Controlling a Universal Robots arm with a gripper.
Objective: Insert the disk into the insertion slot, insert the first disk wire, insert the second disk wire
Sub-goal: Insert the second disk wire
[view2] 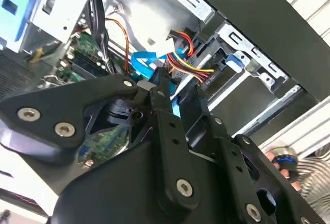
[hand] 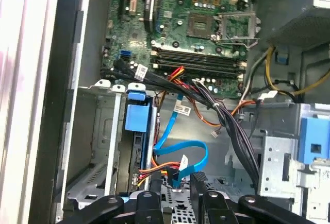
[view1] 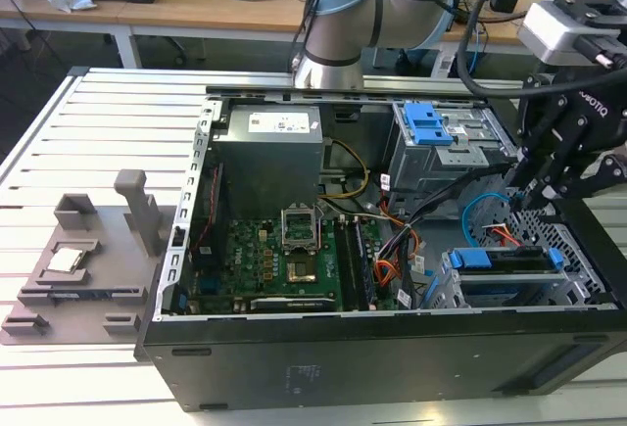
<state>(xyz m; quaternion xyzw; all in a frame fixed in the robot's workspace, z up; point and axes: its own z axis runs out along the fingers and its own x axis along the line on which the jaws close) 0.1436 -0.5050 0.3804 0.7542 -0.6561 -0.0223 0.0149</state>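
Note:
The disk (view1: 509,261), in its blue caddy, lies inside the insertion slot (view1: 460,294) of the silver cage at the exterior view's right. The caddy's blue tab (hand: 136,117) also appears in the first wrist view. The first disk wire (hand: 157,170), with red and orange strands, runs to the disk's end. The second disk wire (hand: 180,147), light blue, curls in a loop (view1: 478,215), and its plug end sits between my fingers. My gripper (view1: 517,201) (hand: 175,185) (view2: 174,87) hangs just over the cage, open around that light blue plug.
A grey drive bay with a blue tab (view1: 428,122) stands behind the cage. The motherboard (view1: 294,250) and the power supply (view1: 269,147) take up the case's middle and back. A black cable bundle (hand: 227,123) crosses near the loop. A grey fixture (view1: 88,260) sits on the table.

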